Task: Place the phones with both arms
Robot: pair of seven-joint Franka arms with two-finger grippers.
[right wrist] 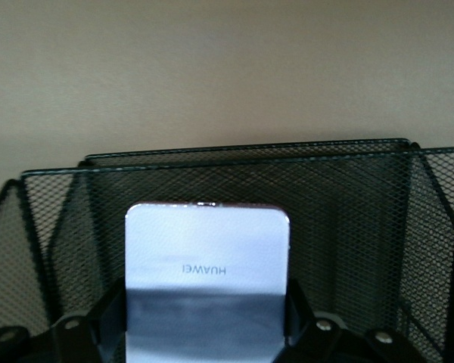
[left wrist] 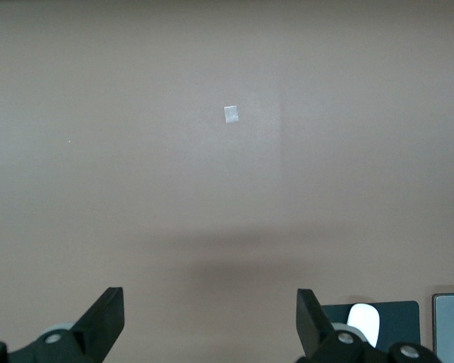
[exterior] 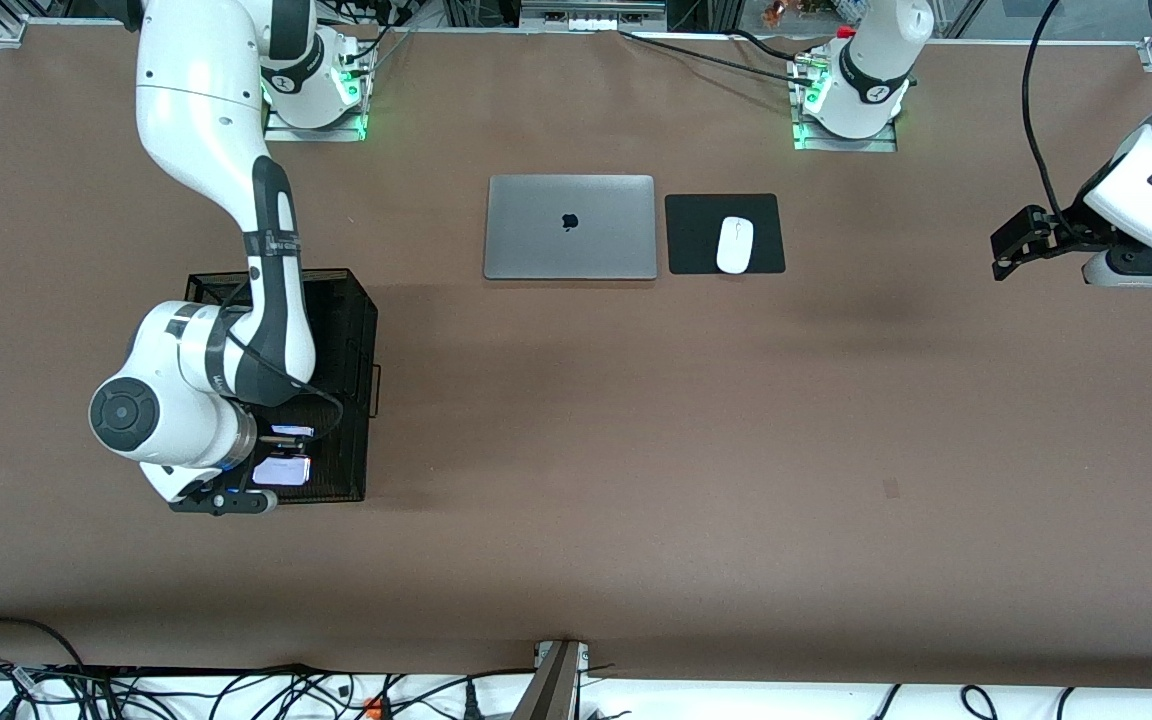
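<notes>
Right claw (right wrist: 204, 333) releasing pale Huawei flip phone (right wrist: 206, 261) inside black mesh basket (exterior: 351, 330) at right arm's end of desk (exterior: 636, 450). Left claw (left wrist: 210, 321) spread, waiting over bare desk. Release step; next calls for lifting the emptied claw clear.

Robot lab — bolted arm bases (exterior: 316, 90), cables (exterior: 136, 690)

The brown counter (exterior: 636, 450) carries a laptop (exterior: 570, 227); just beside it a mouse pad (exterior: 724, 233); a mesh basket (exterior: 336, 380) nearer the camera.
</notes>
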